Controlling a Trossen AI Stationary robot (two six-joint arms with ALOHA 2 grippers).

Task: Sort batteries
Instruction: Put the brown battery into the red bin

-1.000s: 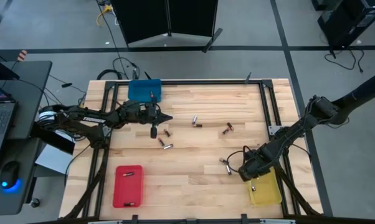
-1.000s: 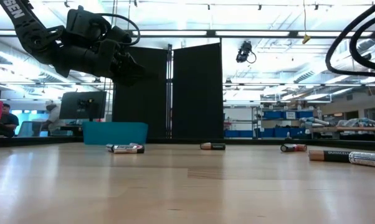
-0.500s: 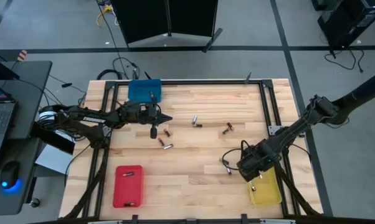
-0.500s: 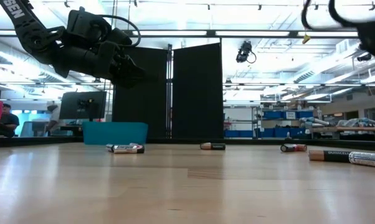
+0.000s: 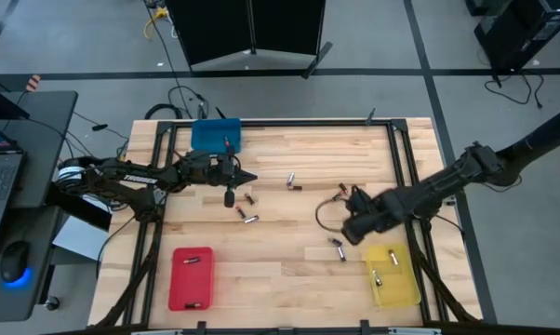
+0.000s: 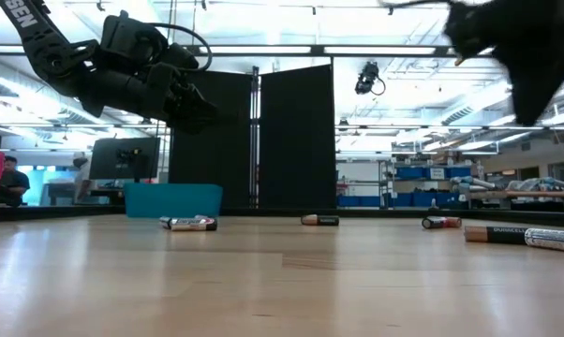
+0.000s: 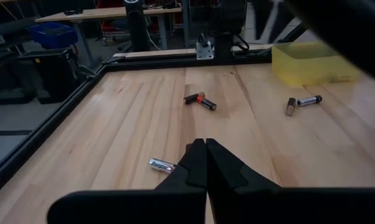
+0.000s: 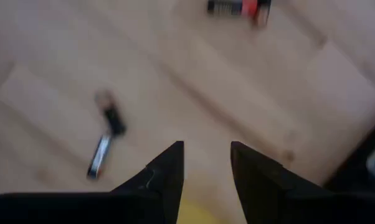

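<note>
Loose batteries lie on their sides on the wooden table: a pair (image 5: pixel 338 247) near the yellow tray (image 5: pixel 394 279), two (image 5: pixel 341 191) further out, two (image 5: pixel 293 181) mid-table and three (image 5: pixel 247 210) below the left arm. My left gripper (image 5: pixel 249 176) (image 7: pixel 205 149) is shut and empty, raised above the table (image 6: pixel 184 103) near the blue tray (image 5: pixel 215 135). My right gripper (image 5: pixel 348 233) (image 8: pixel 205 152) is open and empty, hovering over the table beside the yellow tray's far-left corner. Its wrist view shows the battery pair (image 8: pixel 105 140) on the wood ahead.
The red tray (image 5: pixel 191 277) at the near left holds two batteries. Two more batteries (image 5: pixel 382 268) lie in the yellow tray. A dark metal frame (image 5: pixel 403 167) borders the tabletop. Bare wood (image 5: pixel 280 265) lies between the red and yellow trays.
My right gripper has swung away from the yellow tray's corner, toward the table's far edge and a little to the left, and has come into the top right of the low view. The batteries on the table have not moved.
</note>
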